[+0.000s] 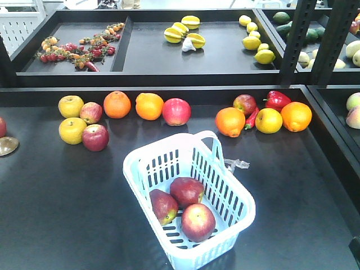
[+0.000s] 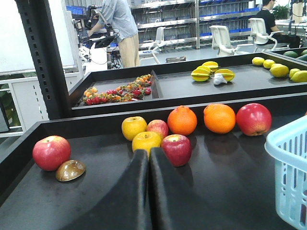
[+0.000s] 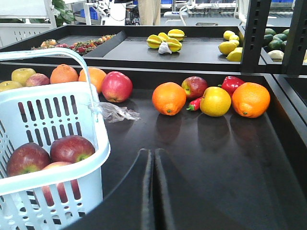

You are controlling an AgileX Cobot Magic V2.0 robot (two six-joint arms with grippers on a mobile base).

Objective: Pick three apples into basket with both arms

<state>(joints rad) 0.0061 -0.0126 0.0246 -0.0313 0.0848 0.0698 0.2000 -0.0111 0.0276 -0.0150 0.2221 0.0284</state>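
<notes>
Apples (image 1: 185,207), three dark red ones, lie touching one another inside the basket (image 1: 225,194), so the job looks finished. That would explain why the left gripper (image 2: 149,160) and right gripper (image 3: 152,158) sit pressed together and empty, the right just beside the basket. From the right wrist, the basket wall partly hides the apples, and the frame edge cuts off the basket's left side.
</notes>
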